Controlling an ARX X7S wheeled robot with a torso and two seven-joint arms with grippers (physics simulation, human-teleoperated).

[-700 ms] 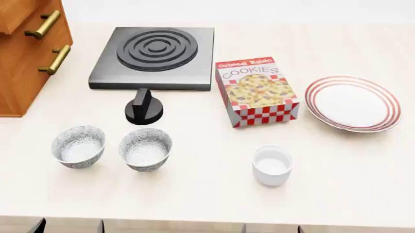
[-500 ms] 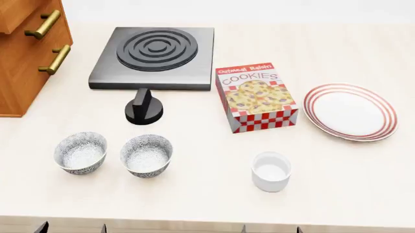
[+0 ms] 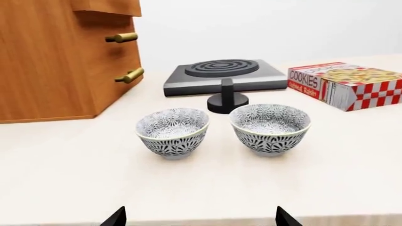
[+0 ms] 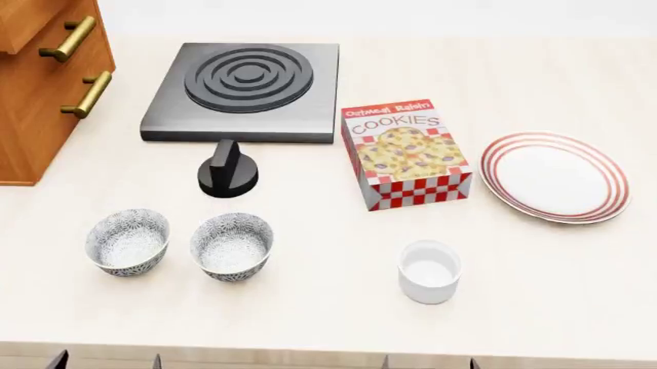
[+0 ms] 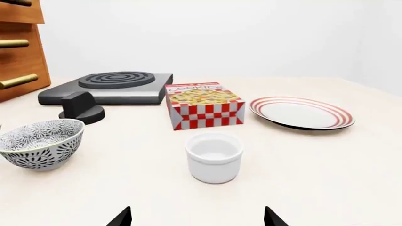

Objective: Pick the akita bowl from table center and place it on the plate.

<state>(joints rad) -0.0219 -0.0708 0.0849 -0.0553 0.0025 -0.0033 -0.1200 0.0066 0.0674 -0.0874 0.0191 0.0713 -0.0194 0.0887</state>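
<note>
Two akita bowls, speckled grey-black on white, stand side by side near the table's front left. The one closer to the table's centre is upright and untouched, with its twin to its left. The red-ringed white plate lies at the right. My left gripper hangs open at the front edge, short of both bowls. My right gripper is open too, just before a plain white cup. Neither holds anything.
A cookie box stands between the bowls and the plate. A black hotplate and a black knob sit behind the bowls. A wooden drawer cabinet fills the far left.
The bowls, cup, cookie box and plate settled a little early on, so they sit slightly lower in the head view. No object has moved on the table since, and both grippers stay open at the front edge.
</note>
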